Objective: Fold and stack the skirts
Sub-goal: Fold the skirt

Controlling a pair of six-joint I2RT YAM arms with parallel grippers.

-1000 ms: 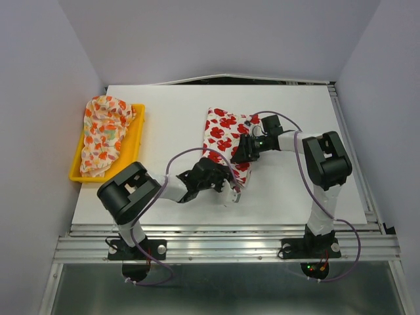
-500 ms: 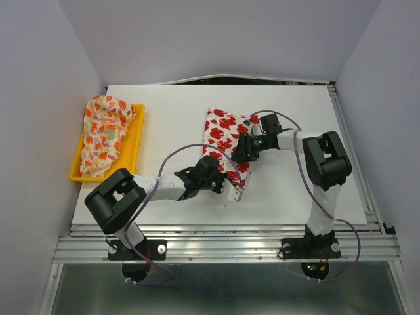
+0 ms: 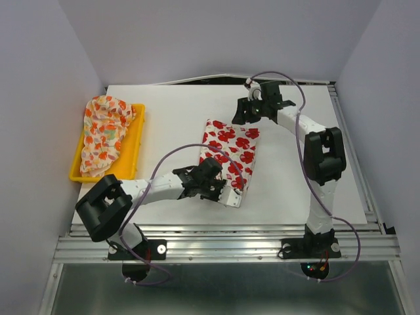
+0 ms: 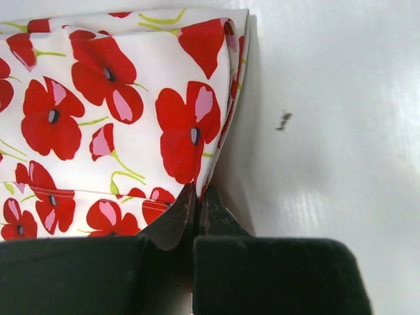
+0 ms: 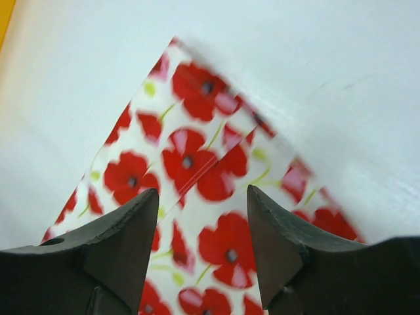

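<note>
The red skirt (image 3: 231, 152) is laid flat on the table (image 3: 295, 190). It is folded into a tidy shape with straight sides. From the left wrist, more than one layer of cloth is seen along its folded side.

The left gripper (image 3: 228, 191) is found at the near edge of the red skirt. Its fingers (image 4: 172, 223) are pressed tight together, and the corner of the red skirt's edge is pinched between them. The rest of the red skirt (image 4: 118, 118) is spread out past the left gripper (image 4: 197, 197), flat on the white top.

The right gripper (image 3: 248, 110) is held just past the far edge of the red skirt, toward its right corner. It is kept apart from the cloth. Its fingers (image 5: 125, 236) are spread wide, and nothing is held between them. Through the gap of the right gripper (image 5: 202, 193), a far corner of the red skirt (image 5: 197, 157) is seen lower down, a bit blurred.

The cream skirt (image 3: 105, 134) is well apart from the red skirt, off to its left. It is bunched up, not folded, and it is piled in a yellow tray (image 3: 136, 141). Part of the cream skirt is draped over the tray's far end.
</note>
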